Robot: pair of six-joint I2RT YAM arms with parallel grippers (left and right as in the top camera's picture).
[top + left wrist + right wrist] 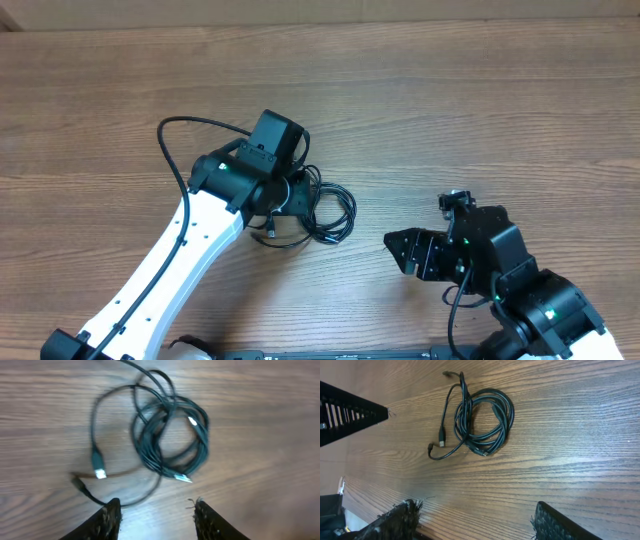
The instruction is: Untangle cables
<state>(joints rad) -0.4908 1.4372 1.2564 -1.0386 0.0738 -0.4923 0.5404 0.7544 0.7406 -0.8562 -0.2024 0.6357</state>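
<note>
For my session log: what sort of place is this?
Probably a robot lab test bench: a brown wood-grain table, a white-shelled robot arm, and a tangle of thin black cables laid on it.

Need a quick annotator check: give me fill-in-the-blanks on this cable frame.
1. The cables lie bundled on a table made of ____.
2. The left gripper hovers over them, holding ____.
3. The right gripper is off to the side of the bundle, its jaws ____.
Missing words: wood; nothing; open.
</note>
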